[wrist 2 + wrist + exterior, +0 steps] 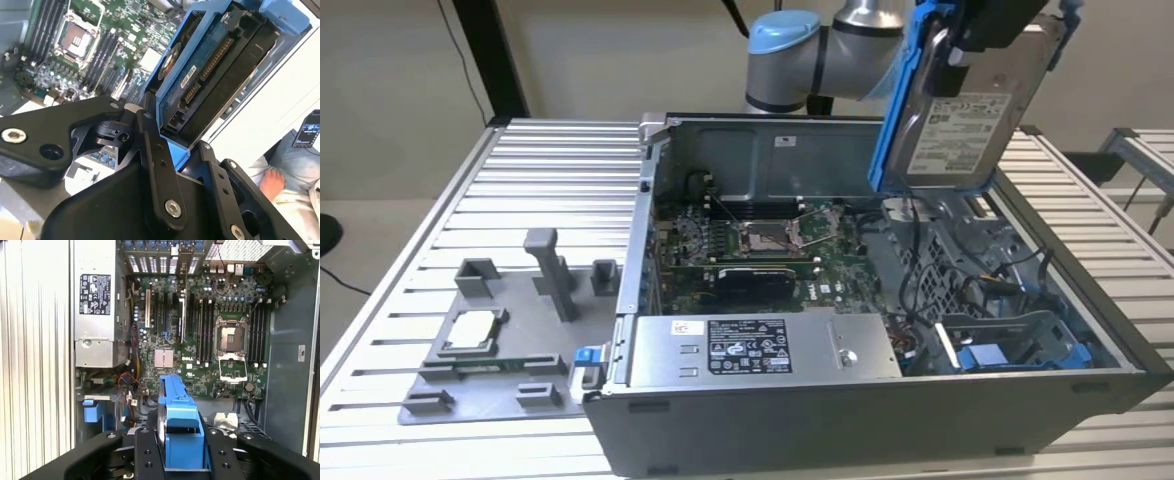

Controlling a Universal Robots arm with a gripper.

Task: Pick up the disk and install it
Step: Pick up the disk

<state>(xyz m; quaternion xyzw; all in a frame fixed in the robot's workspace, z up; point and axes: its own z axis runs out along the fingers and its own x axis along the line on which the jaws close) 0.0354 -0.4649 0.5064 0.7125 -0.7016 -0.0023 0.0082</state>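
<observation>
The gripper point(183, 454) is clamped on the disk point(963, 115), holding it nearly upright above the open case point(854, 425), over its drive-bay end.

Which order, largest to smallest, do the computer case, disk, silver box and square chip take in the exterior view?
1. computer case
2. disk and silver box, too alike to rank, the disk held raised
3. square chip

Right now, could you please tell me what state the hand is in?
Hand: closed on the disk, holding it above the open computer case.
</observation>
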